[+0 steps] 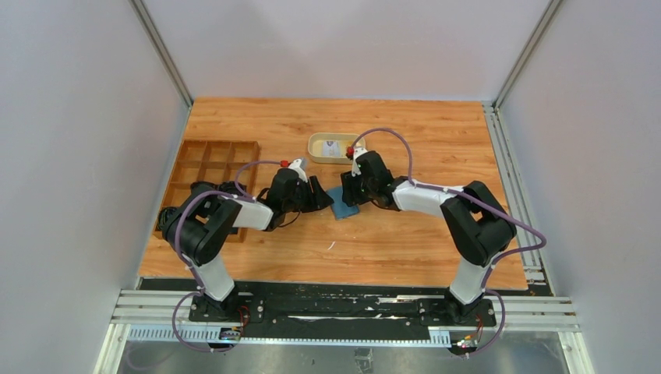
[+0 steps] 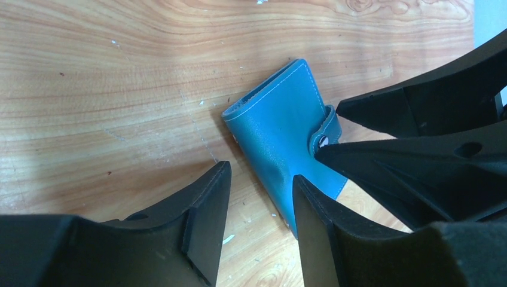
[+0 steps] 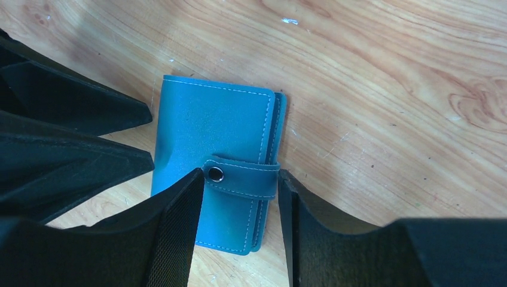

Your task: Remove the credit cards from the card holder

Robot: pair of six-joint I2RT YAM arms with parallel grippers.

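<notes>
The card holder (image 1: 341, 205) is a teal-blue wallet lying closed on the table between the two grippers. It also shows in the left wrist view (image 2: 278, 134) and the right wrist view (image 3: 206, 125). Its snap tab (image 3: 245, 179) is fastened. No credit cards show at the wallet. My left gripper (image 1: 319, 195) is open at the wallet's left edge (image 2: 258, 185), one fingertip (image 2: 302, 194) over that edge. My right gripper (image 1: 352, 191) is open, its jaws standing either side of the snap tab (image 3: 239, 182).
An oval beige tray (image 1: 316, 148) stands behind the wallet with a pale flat thing (image 1: 332, 148) in it. A brown wooden compartment box (image 1: 209, 167) is at the left, beside the left arm.
</notes>
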